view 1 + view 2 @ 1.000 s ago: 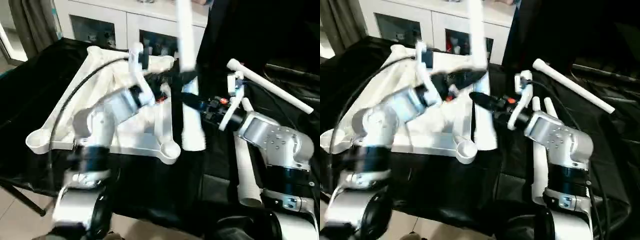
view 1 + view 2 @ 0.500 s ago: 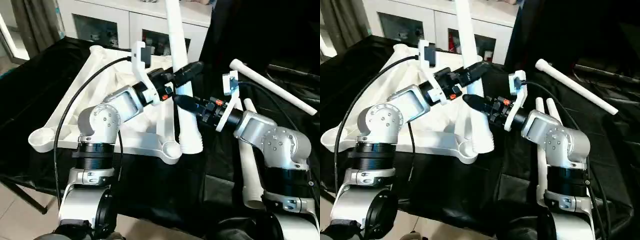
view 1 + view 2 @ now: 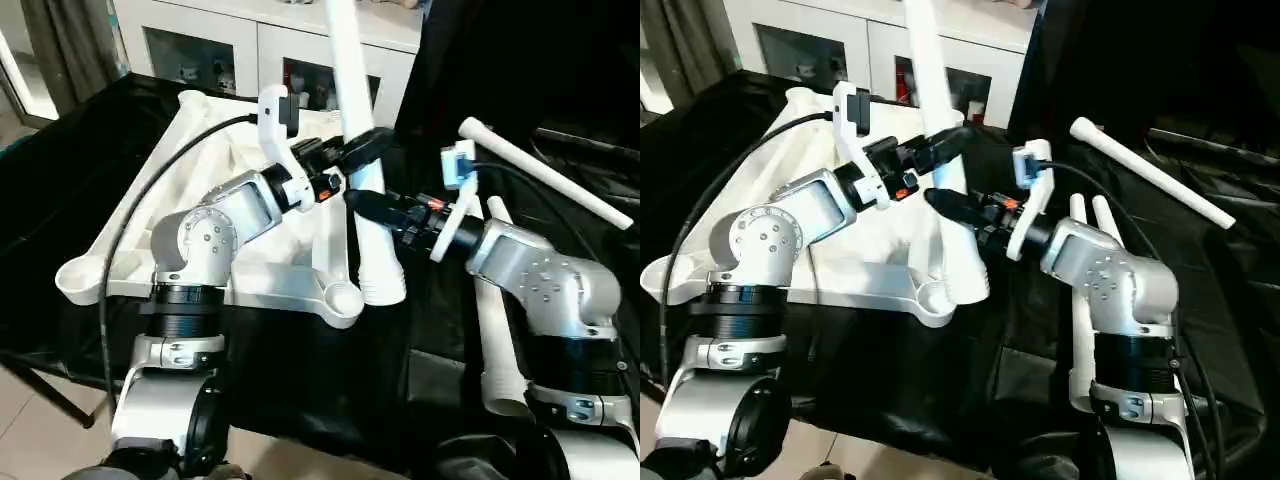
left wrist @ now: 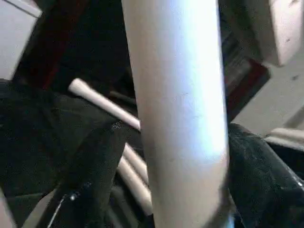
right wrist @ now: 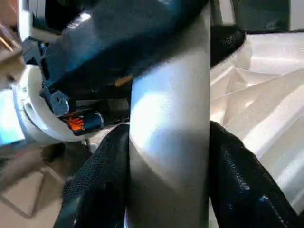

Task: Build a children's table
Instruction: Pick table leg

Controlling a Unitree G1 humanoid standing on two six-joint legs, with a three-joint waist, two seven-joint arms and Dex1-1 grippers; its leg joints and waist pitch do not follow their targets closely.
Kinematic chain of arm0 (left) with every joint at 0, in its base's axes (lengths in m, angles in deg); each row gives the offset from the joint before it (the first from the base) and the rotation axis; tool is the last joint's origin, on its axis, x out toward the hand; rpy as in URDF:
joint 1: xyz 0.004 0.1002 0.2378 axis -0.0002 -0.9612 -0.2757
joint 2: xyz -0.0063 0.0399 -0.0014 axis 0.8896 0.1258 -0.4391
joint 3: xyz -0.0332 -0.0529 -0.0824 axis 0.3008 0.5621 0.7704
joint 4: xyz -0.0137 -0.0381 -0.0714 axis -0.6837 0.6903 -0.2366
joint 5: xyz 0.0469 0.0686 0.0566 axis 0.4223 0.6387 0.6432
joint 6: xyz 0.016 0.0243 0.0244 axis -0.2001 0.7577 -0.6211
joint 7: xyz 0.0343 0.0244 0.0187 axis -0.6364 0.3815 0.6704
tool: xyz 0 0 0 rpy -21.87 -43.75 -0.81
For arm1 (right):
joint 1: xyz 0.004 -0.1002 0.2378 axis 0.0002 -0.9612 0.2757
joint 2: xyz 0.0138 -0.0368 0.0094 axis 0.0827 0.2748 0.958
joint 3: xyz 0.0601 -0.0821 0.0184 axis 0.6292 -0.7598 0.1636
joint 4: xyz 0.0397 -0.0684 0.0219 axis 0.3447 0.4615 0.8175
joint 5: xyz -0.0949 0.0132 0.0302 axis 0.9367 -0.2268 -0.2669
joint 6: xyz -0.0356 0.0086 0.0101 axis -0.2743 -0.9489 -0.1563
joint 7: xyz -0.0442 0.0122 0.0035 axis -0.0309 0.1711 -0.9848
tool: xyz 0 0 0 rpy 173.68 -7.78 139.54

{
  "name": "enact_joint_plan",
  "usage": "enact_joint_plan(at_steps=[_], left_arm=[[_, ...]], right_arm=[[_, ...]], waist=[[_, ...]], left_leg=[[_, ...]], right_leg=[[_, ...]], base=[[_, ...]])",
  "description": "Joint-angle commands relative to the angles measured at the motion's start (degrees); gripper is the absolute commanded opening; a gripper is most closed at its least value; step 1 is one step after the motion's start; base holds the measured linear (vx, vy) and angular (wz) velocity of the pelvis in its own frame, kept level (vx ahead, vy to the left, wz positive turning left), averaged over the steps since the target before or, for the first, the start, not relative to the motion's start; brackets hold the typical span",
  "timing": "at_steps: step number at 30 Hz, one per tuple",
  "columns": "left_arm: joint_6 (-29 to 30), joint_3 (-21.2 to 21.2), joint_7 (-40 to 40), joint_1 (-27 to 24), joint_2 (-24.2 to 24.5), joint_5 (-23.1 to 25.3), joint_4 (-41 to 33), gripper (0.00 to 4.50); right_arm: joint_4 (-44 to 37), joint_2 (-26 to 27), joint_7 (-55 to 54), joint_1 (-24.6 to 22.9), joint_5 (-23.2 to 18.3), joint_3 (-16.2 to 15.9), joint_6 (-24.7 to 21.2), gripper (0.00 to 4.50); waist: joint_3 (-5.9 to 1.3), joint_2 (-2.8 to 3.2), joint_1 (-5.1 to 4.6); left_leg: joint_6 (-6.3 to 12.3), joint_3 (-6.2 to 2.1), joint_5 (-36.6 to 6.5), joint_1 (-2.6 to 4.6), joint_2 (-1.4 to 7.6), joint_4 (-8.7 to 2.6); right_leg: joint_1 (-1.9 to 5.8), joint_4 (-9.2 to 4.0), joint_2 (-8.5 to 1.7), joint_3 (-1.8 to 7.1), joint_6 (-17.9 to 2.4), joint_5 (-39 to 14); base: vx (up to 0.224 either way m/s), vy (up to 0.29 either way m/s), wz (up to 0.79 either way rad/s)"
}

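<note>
Currently a white leg (image 3: 352,130) stands near upright btwn both tools, its wide end (image 3: 383,285) just beside the corner socket (image 3: 343,299) of the upside-down white table piece (image 3: 190,190). Two more legs (image 3: 495,330) lie by the right arm, one more leg (image 3: 545,175) farther back, well apart. All sits on a black-draped tabletop (image 3: 60,170); white glass-fronted cabinet (image 3: 215,50) behind. Left tool (image 3: 365,150) has fingers either side of the leg, w/ whether it clamps unclear. Right tool (image 3: 368,205) is clenched on the leg, lower down, black fingers (image 5: 95,175) flanking it.
</note>
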Motion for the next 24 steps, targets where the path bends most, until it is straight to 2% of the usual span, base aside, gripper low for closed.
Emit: enact_joint_plan(at_steps=[1, 7, 9, 11, 15, 21, 22, 23, 24], left_arm=[[0.6, -2.1, 1.1, 0.7, -0.7, 1.2, -1.0, 3.13], [0.0, -3.4, 3.2, 0.7, -0.8, 3.3, -0.1, 2.65], [-0.9, -2.5, 4.6, 1.1, -1.0, 3.8, 0.8, 2.65], [-2.8, -0.6, 6.7, 2.2, -1.2, 4.4, 2.3, 2.34], [-4.2, 0.3, 7.4, 2.8, -0.4, 4.6, 3.4, 2.10], [-4.2, 1.4, 7.5, 2.8, 0.0, 4.1, 3.1, 1.99], [-4.2, 1.4, 7.3, 2.7, 0.1, 4.0, 3.1, 1.99], [-4.2, 1.4, 7.3, 2.7, 0.1, 4.0, 3.1, 1.98], [-4.3, 1.4, 7.1, 2.7, 0.2, 4.0, 3.1, 1.97]], right_arm=[[-1.6, 0.0, -1.8, 0.6, 2.1, -1.1, 2.5, 1.83], [-1.3, 0.7, -4.6, 1.2, 4.1, -2.7, 4.7, 1.83], [-1.0, 0.8, -5.4, 1.3, 4.9, -3.1, 5.5, 1.83], [-0.7, 1.0, -6.5, 1.4, 6.1, -3.7, 6.9, 1.83], [-0.4, 0.8, -7.0, 1.3, 7.4, -4.9, 8.6, 1.83], [-0.5, 0.5, -6.6, 0.5, 8.1, -6.5, 10.1, 1.83], [-0.6, 0.8, -5.8, 0.4, 6.9, -6.2, 9.6, 1.83], [-0.6, 0.8, -5.7, 0.4, 6.9, -6.2, 9.6, 2.39], [-0.6, 0.7, -5.5, 0.4, 6.7, -6.1, 9.4, 2.53]], waist=[[-4.07, 0.68, -0.06], [-4.06, 0.67, -0.13], [-4.08, 0.67, -0.14], [-4.13, 0.57, -0.18], [-4.08, 0.57, -0.16], [-4.02, 0.53, -0.20], [-4.04, 0.48, -0.18], [-4.05, 0.49, -0.17], [-4.03, 0.47, -0.17]], left_leg=[[-0.73, -0.31, -2.7, 0.47, 1.58, -3.34], [-0.62, -0.37, -3.1, 0.41, 1.57, -3.37], [-0.63, -0.36, -3.0, 0.45, 1.57, -3.36], [-0.50, -0.32, -2.8, 0.44, 1.47, -3.28], [-0.38, -0.31, -2.9, 0.41, 1.43, -3.29], [-0.16, -0.30, -3.3, 0.44, 1.49, -3.32], [-0.11, -0.33, -3.4, 0.45, 1.50, -3.33], [-0.05, -0.30, -3.3, 0.43, 1.48, -3.31], [-0.02, -0.30, -3.3, 0.42, 1.48, -3.30]], right_leg=[[3.78, -4.19, -4.03, 2.69, -9.6, 1.3], [3.91, -4.15, -3.97, 2.70, -9.9, 1.9], [3.90, -4.16, -3.96, 2.69, -9.8, 2.1], [3.92, -4.15, -3.89, 2.73, -9.8, 2.8], [3.93, -4.10, -3.89, 2.74, -9.8, 3.0], [3.89, -4.09, -3.91, 2.71, -10.1, 2.7], [3.94, -4.06, -3.91, 2.71, -10.1, 2.5], [3.94, -4.09, -3.92, 2.73, -10.1, 2.6], [3.93, -4.07, -3.90, 2.73, -10.0, 2.7]], base=[[0.000, 0.000, 0.00], [0.000, 0.000, 0.00], [0.000, 0.000, 0.00], [0.000, 0.000, 0.00], [0.000, 0.000, 0.00], [0.000, 0.000, 0.00], [0.000, 0.000, 0.00], [0.000, 0.000, 0.00], [0.000, 0.000, 0.00]])
